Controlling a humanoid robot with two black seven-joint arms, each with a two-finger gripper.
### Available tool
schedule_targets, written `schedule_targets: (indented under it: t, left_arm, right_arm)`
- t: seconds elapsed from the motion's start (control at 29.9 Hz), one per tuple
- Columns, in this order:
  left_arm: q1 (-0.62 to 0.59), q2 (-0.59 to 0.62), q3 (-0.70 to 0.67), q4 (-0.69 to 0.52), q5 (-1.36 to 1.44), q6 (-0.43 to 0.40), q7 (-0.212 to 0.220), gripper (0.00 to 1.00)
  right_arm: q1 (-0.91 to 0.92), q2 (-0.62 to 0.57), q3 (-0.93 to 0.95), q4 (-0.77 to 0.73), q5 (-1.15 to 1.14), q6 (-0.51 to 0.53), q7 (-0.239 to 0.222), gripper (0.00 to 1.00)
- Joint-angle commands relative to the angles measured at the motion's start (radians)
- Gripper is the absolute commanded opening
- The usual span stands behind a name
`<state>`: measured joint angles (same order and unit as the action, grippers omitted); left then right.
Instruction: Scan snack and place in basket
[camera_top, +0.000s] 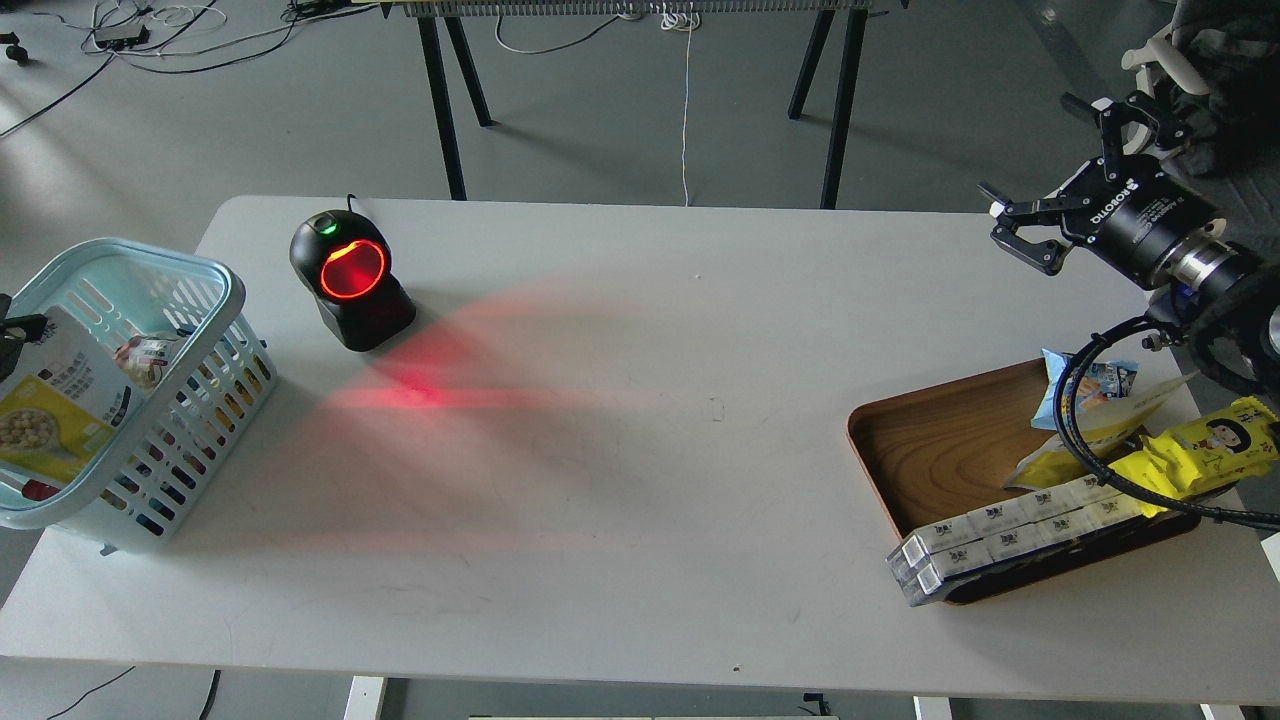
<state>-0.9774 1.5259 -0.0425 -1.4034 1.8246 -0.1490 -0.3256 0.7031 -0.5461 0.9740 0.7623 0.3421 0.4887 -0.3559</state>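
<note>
The snack (55, 400), a yellow-and-white pouch picturing beige balls, lies tilted inside the light blue basket (215, 330) at the table's left edge. A small dark part of my left gripper (18, 328) shows at the frame's left edge, touching the pouch's white top edge; its fingers cannot be told apart. My right gripper (1040, 160) is open and empty, raised at the far right, above and behind the wooden tray.
A black barcode scanner (350, 280) glows red on the table right of the basket. Another small packet (150, 360) lies in the basket. The brown tray (930, 440) holds a blue packet (1095, 385), a yellow cartoon wrapper (1210, 445) and white boxes (1000, 535).
</note>
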Motion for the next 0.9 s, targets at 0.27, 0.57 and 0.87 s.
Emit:
schedule_targets:
  t: [0.27, 0.57, 0.87]
  left_arm:
    - [-0.007, -0.016, -0.281, -0.005, -0.131, 0.012, 0.005, 0.99]
    - [-0.010, -0.284, -0.444, 0.065, -0.545, 0.006, 0.108, 0.99]
    - [-0.015, -0.699, -0.600, 0.288, -1.003, 0.009, 0.114, 0.99]
  right_arm:
    - [0.026, 0.000, 0.000, 0.012, 0.000, 0.000, 0.000, 1.00]
    - [0.042, 0.009, 0.002, 0.067, 0.000, -0.007, 0.000, 1.00]
    - [0.049, 0.008, 0.015, 0.088, 0.002, -0.030, -0.002, 1.00]
